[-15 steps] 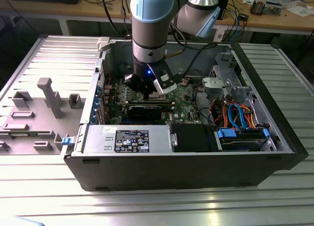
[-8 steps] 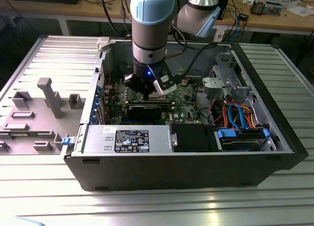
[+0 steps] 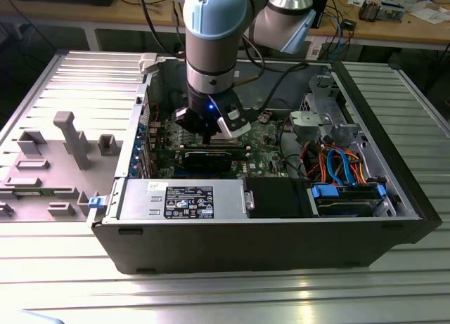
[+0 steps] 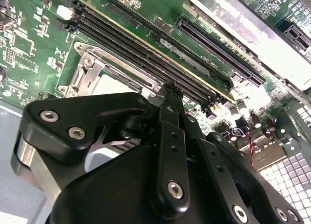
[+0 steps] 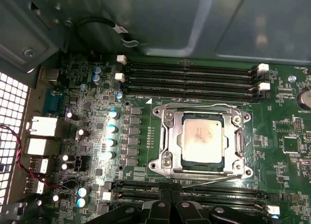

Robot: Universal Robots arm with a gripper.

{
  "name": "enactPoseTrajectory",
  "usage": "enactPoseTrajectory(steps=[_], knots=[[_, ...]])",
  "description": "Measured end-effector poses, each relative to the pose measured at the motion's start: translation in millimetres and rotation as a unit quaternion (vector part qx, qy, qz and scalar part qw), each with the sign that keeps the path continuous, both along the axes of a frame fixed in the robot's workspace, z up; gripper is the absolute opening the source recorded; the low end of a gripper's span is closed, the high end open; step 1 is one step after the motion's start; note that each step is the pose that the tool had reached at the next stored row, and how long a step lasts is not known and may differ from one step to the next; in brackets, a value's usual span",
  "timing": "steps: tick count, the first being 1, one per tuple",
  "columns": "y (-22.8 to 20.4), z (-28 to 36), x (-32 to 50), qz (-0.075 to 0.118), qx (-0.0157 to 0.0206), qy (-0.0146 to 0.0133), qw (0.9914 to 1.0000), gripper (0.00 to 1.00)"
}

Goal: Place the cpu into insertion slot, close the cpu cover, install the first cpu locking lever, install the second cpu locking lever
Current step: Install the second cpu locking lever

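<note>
In the first wrist view the cpu (image 5: 203, 138), a silvery square chip, lies in the insertion slot (image 5: 160, 165) on the green board. The cpu cover (image 5: 167, 136), a thin metal frame, lies flat around it. One thin wire lever (image 5: 214, 180) runs slightly askew along the slot's edge nearest my gripper (image 5: 172, 204); another (image 5: 194, 106) runs along the far edge. My gripper is shut, holds nothing and hangs just beside the slot. In the second wrist view its tip (image 4: 170, 88) stands over the board next to the slot's corner (image 4: 90, 71). In the exterior view the gripper (image 3: 211, 127) reaches down into the open computer case.
Long black memory slots (image 5: 189, 73) flank the socket on both sides. A black graphics card (image 3: 207, 157) lies just in front of the gripper, with the power supply (image 3: 183, 197) beyond it. Coloured cables (image 3: 337, 162) fill the exterior view's right. A grey fixture (image 3: 63, 148) stands outside the case.
</note>
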State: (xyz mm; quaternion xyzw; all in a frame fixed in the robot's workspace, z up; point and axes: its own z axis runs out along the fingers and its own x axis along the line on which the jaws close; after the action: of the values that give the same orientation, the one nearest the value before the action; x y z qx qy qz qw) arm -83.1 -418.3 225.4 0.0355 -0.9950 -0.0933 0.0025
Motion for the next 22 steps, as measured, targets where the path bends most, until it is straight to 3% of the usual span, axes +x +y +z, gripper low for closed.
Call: enactPoseTrajectory(steps=[6, 9, 11, 15, 17, 22], knots=[[-0.1, -3.9, -2.0, 0.001, 0.0078, 0.0004, 0.99997, 0.11], [-0.1, -4.0, -1.9, 0.002, 0.0089, 0.0004, 0.99996, 0.11], [-0.1, -4.0, -1.9, 0.002, 0.0125, 0.0004, 0.99992, 0.11], [-0.1, -4.0, -1.9, 0.002, 0.0127, 0.0004, 0.99992, 0.11], [-0.1, -4.0, -1.9, 0.002, 0.0154, 0.0004, 0.99988, 0.11], [-0.1, -4.0, -1.9, 0.002, 0.0157, 0.0004, 0.99988, 0.11]])
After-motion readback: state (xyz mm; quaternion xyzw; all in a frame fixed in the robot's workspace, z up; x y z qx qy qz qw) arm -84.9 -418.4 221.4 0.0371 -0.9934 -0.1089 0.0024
